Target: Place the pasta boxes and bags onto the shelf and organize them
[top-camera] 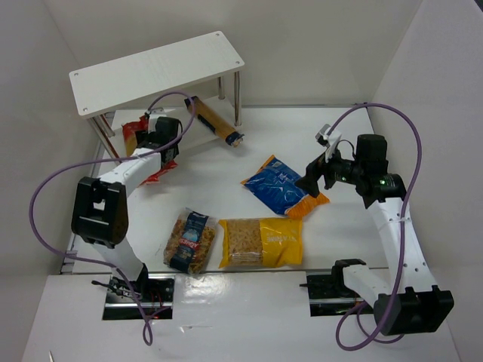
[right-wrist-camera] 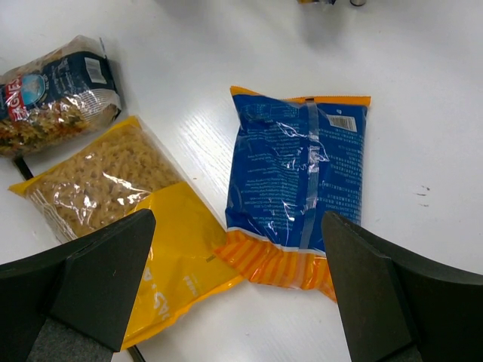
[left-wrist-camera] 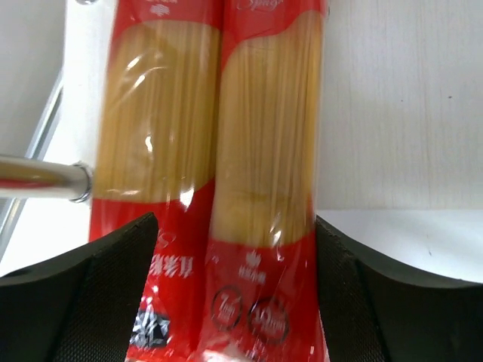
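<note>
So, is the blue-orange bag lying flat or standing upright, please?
Lying flat: the blue-orange bag rests seam-side up on the table.

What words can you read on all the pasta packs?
"Spag…", cut off at the top: right spaghetti packet.
Left spaghetti packet: white letters, too blurred.
Blue-orange bag: barcode and print, too small.
Yellow bag: letters cut off, unreadable.
Clear bag: label too blurred.
</note>
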Motion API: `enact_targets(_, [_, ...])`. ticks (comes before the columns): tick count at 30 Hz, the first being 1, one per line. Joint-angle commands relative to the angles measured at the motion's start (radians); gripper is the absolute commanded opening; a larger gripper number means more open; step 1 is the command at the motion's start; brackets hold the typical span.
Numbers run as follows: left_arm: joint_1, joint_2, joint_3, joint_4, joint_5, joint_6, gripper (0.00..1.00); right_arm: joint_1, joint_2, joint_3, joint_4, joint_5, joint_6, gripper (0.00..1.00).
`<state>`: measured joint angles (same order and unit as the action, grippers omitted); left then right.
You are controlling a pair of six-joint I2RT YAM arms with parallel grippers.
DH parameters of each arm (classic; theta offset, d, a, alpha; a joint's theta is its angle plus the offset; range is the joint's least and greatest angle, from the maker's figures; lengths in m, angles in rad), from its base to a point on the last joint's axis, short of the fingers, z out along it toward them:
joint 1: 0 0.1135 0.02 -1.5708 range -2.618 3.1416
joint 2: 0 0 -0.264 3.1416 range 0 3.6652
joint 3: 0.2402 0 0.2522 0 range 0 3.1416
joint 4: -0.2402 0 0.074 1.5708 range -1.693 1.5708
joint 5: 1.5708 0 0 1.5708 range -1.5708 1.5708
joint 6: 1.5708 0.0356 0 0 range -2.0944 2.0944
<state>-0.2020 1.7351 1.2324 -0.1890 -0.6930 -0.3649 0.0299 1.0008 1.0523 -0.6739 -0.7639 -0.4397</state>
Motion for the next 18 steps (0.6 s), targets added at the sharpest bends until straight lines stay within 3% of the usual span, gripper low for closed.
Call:
enact_targets(1, [-0.013,-0.084,-0.02,0.0,-0.019,0.036,0.85,-0.007,-0.031,-0.006,0.002,-0.014,-0.01,1.0])
enact_targets(8, [-0.119,-0.233,-0.128,-0.024,0.074,0.141,1.0,-0.007,-0.041,-0.015,0.002,-0.014,-0.01,1.0])
enact_targets(10, [-0.14,-0.279,-0.174,-0.024,0.122,0.188,1.0,-0.007,-0.041,-0.015,0.002,-0.014,-0.001,1.0])
enact_targets(11, [-0.149,-0.326,-0.188,-0.035,0.235,0.219,1.0,-0.007,-0.041,-0.015,0.002,-0.014,-0.001,1.0])
enact_targets(15, [-0.178,-0.462,-0.258,-0.055,0.444,0.326,1.0,0.002,-0.059,-0.015,0.011,0.023,0.019,1.0])
enact_targets(18, [-0.197,-0.543,-0.239,-0.16,0.613,0.395,1.0,0.002,-0.07,-0.015,0.022,0.057,0.048,1.0])
